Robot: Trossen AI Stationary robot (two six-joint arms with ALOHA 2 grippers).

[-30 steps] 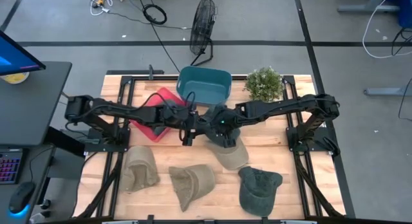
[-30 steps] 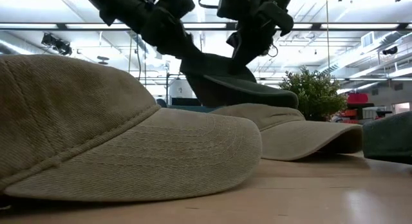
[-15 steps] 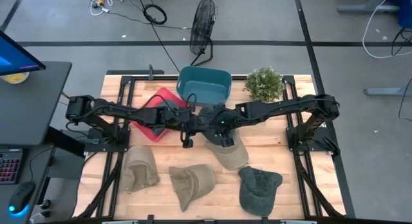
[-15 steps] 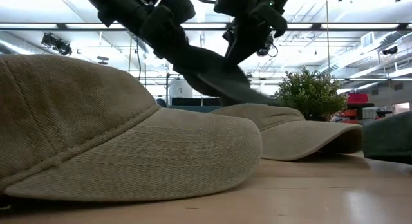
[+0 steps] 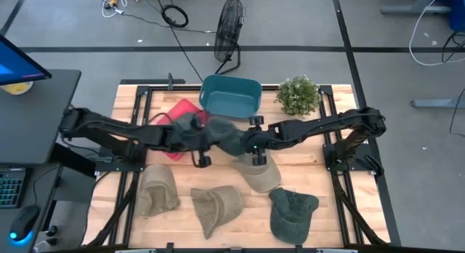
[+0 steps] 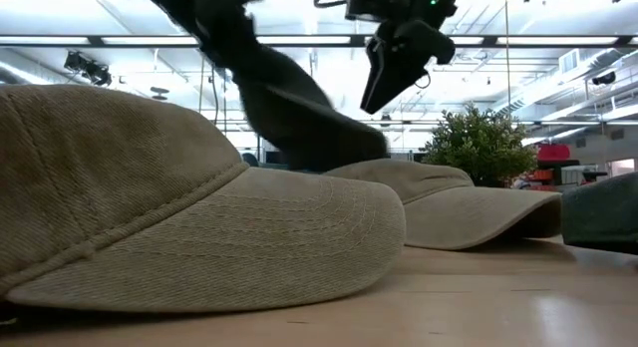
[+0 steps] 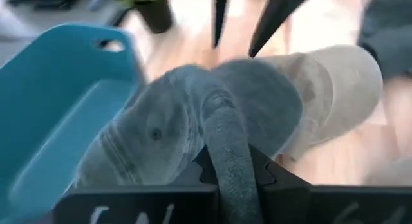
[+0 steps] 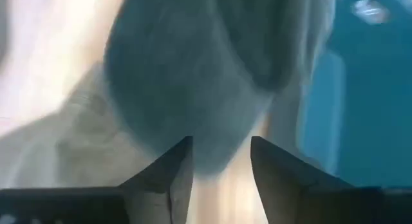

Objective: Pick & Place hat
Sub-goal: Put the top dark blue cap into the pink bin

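A dark grey-green hat (image 5: 224, 137) hangs over the middle of the table, just in front of the teal bin (image 5: 231, 97). My left gripper (image 5: 205, 139) reaches in from the table's left and is shut on it. My right gripper (image 5: 245, 140) reaches in from the right; its two fingers stand open (image 8: 219, 169) just short of the hat's other end (image 8: 199, 89) and touch nothing. In the low view the hat (image 6: 299, 118) droops below my left gripper, while my right gripper (image 6: 384, 83) hangs open beside it. My left gripper pinches a rolled fold of the hat's cloth (image 7: 232, 163) between its two fingers, at the end of the hat nearest the table's left. The fingers slant down from the left. The hat hangs forward and down from the hold, close above a tan hat (image 6: 429, 192).
Three tan hats (image 5: 158, 189) (image 5: 216, 206) (image 5: 260, 174) and a dark green hat (image 5: 292, 213) lie along the near half of the table. A red tray (image 5: 178, 111) lies beside the teal bin, and a potted plant (image 5: 298, 93) stands at the far right.
My left gripper has shut on the hat and drawn back toward the table's left, taking the hat with it. My right gripper has opened and let go of the hat, which now droops from the left gripper alone.
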